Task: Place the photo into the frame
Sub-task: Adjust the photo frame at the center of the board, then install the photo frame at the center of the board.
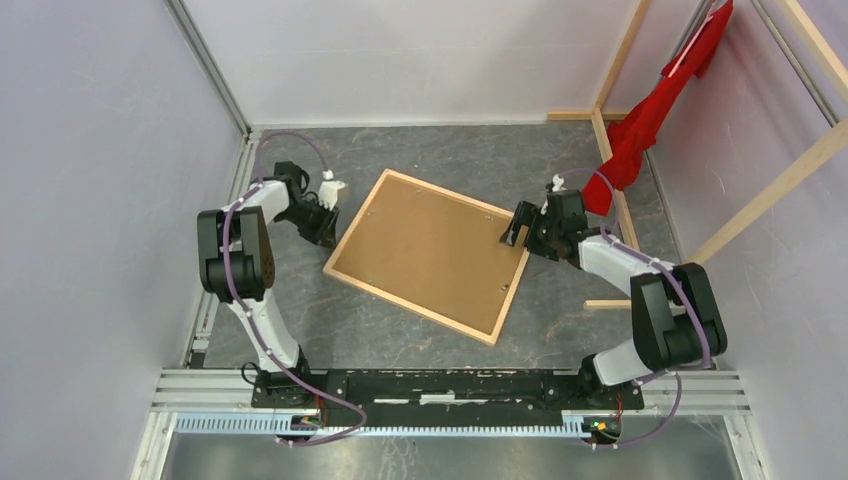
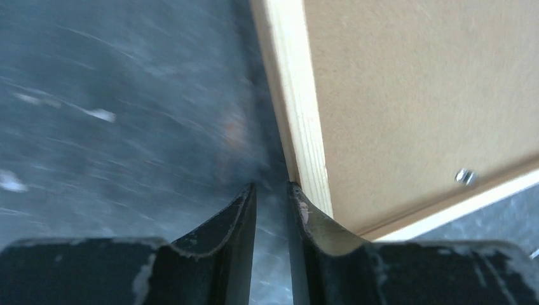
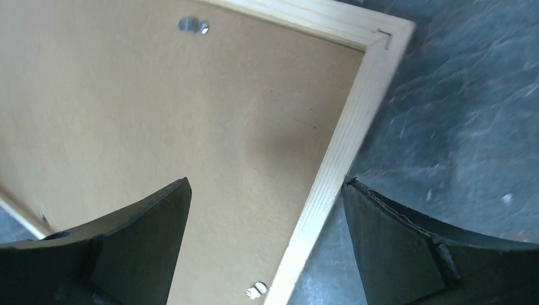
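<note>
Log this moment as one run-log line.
left gripper: narrow gap, empty, beside frame edge | right gripper: open, straddling frame's opposite edge | frame: backing board up | photo: not visible

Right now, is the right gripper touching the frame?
Cannot tell. In the right wrist view the open right gripper straddles an edge of the frame, but contact is hidden.

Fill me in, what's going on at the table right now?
The frame lies face down on the table with its brown backing board in place; no photo is in view. The right pincer is wide open, straddling the frame's right rail near a corner. The left pincer sits low at the frame's left rail, jaws narrowed to a slit with nothing between them. Neither arm is holding anything.
</note>
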You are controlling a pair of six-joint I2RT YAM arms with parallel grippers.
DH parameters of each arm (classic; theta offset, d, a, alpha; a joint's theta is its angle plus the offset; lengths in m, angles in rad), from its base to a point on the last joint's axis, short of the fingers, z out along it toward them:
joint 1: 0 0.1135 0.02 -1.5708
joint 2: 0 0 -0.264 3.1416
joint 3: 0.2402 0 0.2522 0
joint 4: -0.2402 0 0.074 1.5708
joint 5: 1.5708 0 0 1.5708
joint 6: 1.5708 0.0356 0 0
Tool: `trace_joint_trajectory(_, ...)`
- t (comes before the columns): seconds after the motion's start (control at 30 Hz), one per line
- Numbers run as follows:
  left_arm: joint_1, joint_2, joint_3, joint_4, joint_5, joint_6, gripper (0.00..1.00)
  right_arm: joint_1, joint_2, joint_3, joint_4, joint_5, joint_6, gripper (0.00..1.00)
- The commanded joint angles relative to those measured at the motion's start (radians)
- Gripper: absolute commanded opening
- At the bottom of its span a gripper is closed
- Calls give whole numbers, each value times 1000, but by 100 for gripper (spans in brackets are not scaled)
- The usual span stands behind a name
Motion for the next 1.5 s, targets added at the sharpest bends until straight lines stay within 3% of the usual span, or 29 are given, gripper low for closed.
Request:
trace_joint_trajectory(0.0,-67,-104,-147,-181,-17,206,32,-31,73,107,15,-22,-47,95)
trace_joint_trajectory(0.17,-150,-222,-257,-303,-1,328,36,-34,149,223,-48,5,-96,95)
trace_joint_trajectory(0.3,-126,-242,-245,-322,3,333,43,-39,129,273,-123,136,-123,95)
trace_joint_trajectory(0.47,-8,-170,-74,-325,99,240,50,-39,26,263,-135,258,-140,94)
trace_joint_trajectory(0.6,6,-92,1,-310,249,116,54,4,-37,199,-47,183,-86,89)
trace_joint_trajectory(0.7,-7,-29,11,-292,335,51,55,109,-46,152,65,120,-24,87)
trace_joint_trajectory(0.93,-13,22,-35,-196,294,-15,46,365,116,206,281,47,83,82)
trace_joint_trajectory(1.2,-15,55,-61,-161,302,-22,31,505,393,414,359,-17,157,67)
trace_joint_trajectory(1.33,-14,63,-79,-132,291,-35,28,551,509,513,382,-45,183,55)
trace_joint_trajectory(1.47,-15,61,-98,-101,268,-57,25,588,601,588,387,-56,198,50)
